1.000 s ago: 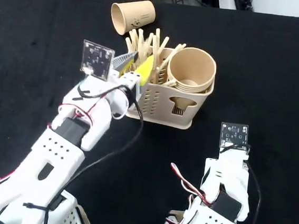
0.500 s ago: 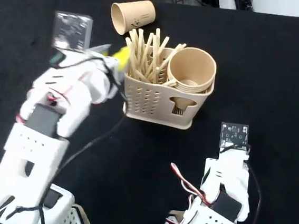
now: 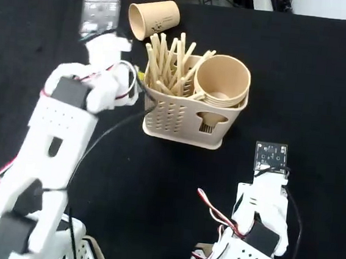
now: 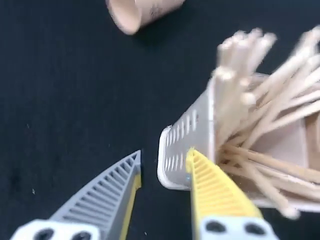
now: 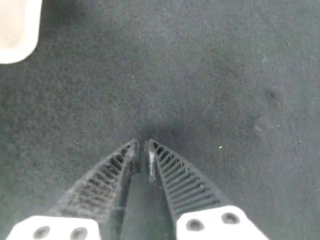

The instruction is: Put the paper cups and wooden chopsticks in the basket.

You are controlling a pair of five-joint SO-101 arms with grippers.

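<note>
The right arm [image 3: 261, 217] sits nearest, at about 5 o'clock from the basket [image 3: 186, 121] in the high view, and well apart from it. The right gripper [image 5: 141, 150] points down at the black table [image 3: 324, 89]; its jaws are almost closed, with only a thin slit between the tips, and they grip nothing.

The left arm [image 3: 56, 130] stretches up the 9 o'clock side of the table, its wrist level with the basket. The left gripper [image 4: 164, 155] is partly open and has hold of nothing; its yellow finger [image 4: 215, 192] lies just beside the basket's slotted wall at a corner, though whether it touches cannot be told. Its grey finger [image 4: 107, 192] hangs out over bare table.

The basket stands upright near the middle of the table and has two compartments. The wooden chopsticks [image 3: 167, 61] stand bundled in the 9 o'clock compartment; they lean and fan out above the rim. A stack of paper cups [image 3: 222, 79] sits mouth up in the 3 o'clock compartment.

Farthest off, at about 11 o'clock from the basket, one loose cup [image 3: 153, 18] lies on its side on the table; it is outside the basket, and its mouth faces 9 o'clock. It is near the chopstick tips but apart from them, and just beside the left arm's wrist.
</note>
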